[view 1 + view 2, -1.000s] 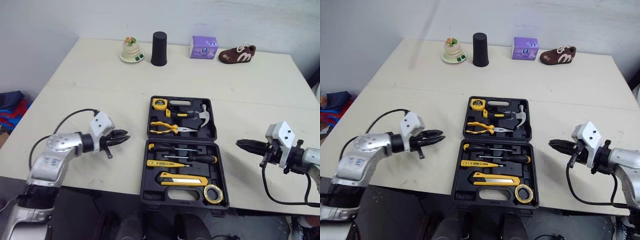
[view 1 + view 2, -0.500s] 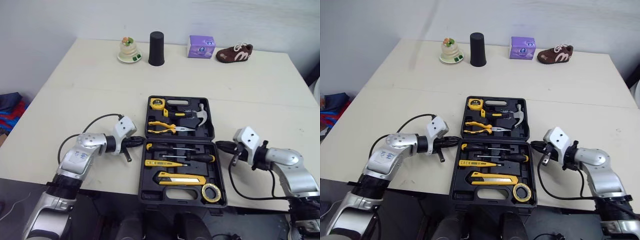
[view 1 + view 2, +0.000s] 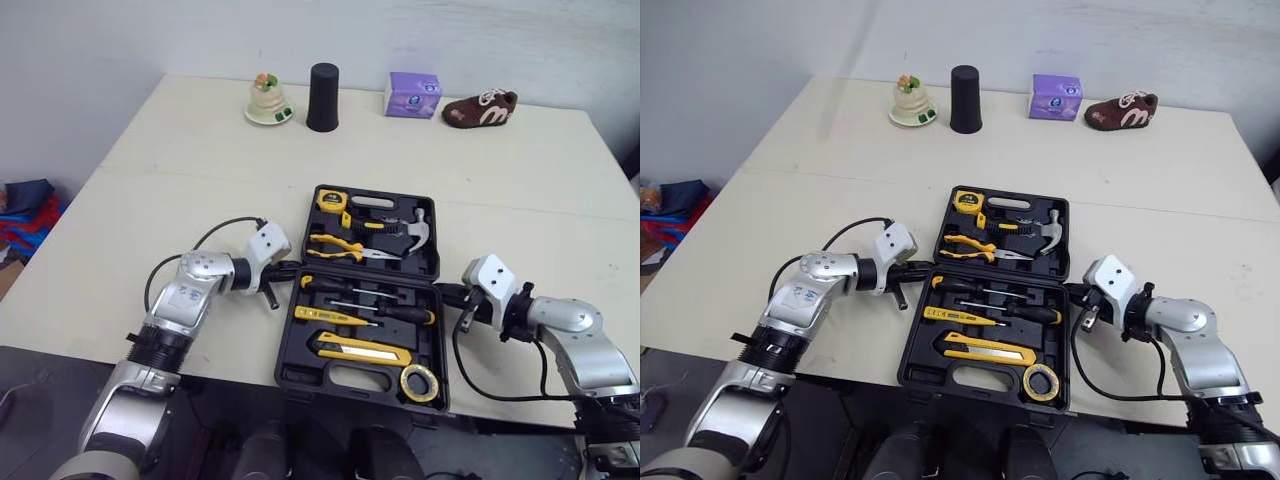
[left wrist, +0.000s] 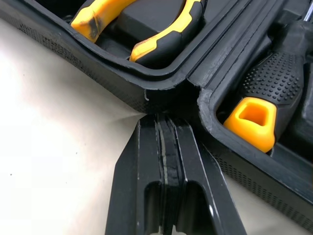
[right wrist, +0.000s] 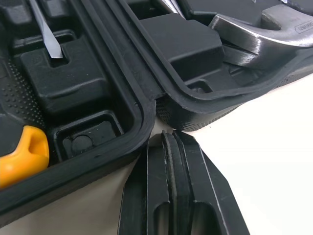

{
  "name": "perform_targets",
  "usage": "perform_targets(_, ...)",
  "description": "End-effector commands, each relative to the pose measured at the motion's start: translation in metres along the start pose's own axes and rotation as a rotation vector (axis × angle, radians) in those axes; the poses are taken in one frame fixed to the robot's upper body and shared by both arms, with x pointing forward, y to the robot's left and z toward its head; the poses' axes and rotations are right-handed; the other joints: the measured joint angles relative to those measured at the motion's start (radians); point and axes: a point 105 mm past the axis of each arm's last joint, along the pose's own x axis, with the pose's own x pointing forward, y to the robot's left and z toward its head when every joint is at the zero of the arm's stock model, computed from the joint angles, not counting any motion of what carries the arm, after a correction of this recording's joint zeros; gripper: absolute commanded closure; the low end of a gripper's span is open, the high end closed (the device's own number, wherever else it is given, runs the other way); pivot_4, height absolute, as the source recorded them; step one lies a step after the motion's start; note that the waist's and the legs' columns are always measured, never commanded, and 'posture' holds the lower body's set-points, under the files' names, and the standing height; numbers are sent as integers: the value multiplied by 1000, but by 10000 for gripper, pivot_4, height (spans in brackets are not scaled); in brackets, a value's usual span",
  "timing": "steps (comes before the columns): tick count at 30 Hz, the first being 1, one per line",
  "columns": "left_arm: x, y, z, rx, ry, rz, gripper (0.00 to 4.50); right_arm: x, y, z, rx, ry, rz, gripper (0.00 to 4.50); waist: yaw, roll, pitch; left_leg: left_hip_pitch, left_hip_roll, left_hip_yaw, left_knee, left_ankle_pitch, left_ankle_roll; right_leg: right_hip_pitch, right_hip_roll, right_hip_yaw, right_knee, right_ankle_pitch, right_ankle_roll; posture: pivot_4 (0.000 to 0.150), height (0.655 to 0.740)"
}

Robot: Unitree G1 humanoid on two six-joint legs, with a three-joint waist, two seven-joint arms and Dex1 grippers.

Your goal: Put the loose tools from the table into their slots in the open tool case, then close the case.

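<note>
The black tool case (image 3: 288, 352) lies open on the table with both halves flat. Its far half holds a yellow tape measure (image 3: 329, 199), pliers (image 3: 345, 247) and a hammer (image 3: 415, 226). Screwdrivers (image 3: 400, 313), a utility knife (image 3: 360, 348) and a yellow tape roll (image 3: 421, 384) lie in the near half. My left gripper (image 3: 290, 278) is shut with its tip against the case's left hinge notch (image 4: 161, 100). On the other side my right gripper (image 3: 447, 292) is shut too, its tip at the right hinge notch (image 5: 159, 110). Neither one holds anything.
Along the table's far edge stand a small ornament on a dish (image 3: 267, 101), a black cup (image 3: 322, 97), a purple box (image 3: 413, 95) and a brown shoe (image 3: 480, 109). The case's near rim lies close to the table's front edge.
Over the last second both grippers have come inward from the table's sides to the case's hinge line. In that time the left one closed the remaining gap.
</note>
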Motion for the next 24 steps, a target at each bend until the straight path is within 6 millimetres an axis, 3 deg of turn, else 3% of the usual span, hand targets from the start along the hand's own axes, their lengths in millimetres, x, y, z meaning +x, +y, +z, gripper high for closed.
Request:
perform_targets(1,-9,13,5,0,32,72,38378,-9,-1,5,-33,29,40,41836,2,0,0,0,0,0,0,0,0,0,0,0,0,0,0,1500,7341)
perform_targets(2,-11,14,5,1,43,79,36353,-11,-3,5,-42,30,34,38564,-1,0,0,0,0,0,0,0,0,0,0,0,0,0,0,1500,7341)
perform_targets(4,-21,21,5,12,50,108,27917,-16,-9,6,-42,35,3,31597,-3,0,0,0,0,0,0,0,0,0,0,0,0,0,0,1500,7341)
perform_targets(7,-59,36,1,-53,102,125,14713,-43,-40,16,53,94,-167,16485,-19,1,1,0,1,0,-1,0,0,-1,0,0,0,0,0,1500,7341)
perform_targets(10,-74,44,9,-168,93,148,1720,-58,-56,20,178,211,-276,1820,-28,2,1,-5,1,1,-1,1,-1,-8,0,1,8,0,0,1500,7341)
perform_targets(12,-76,44,23,-308,107,133,741,-61,-51,27,376,295,-232,773,-26,2,1,-11,1,-1,3,3,-1,-14,0,0,12,0,0,1500,7341)
perform_targets(16,-68,44,56,-408,99,114,741,-59,-44,41,615,359,-191,773,-19,1,2,-16,0,-4,8,3,1,-16,0,-1,13,0,-1,1500,7341)
perform_targets(20,-56,46,77,-484,101,100,741,-45,-44,69,691,321,-142,773,-24,1,1,-20,-2,-4,8,2,2,-18,-2,-1,14,0,0,1500,7341)
perform_targets(24,-37,50,79,-465,144,121,741,-28,-47,83,689,310,-128,773,-27,1,2,-30,-3,-1,11,3,2,-32,-2,0,23,0,0,1500,7341)
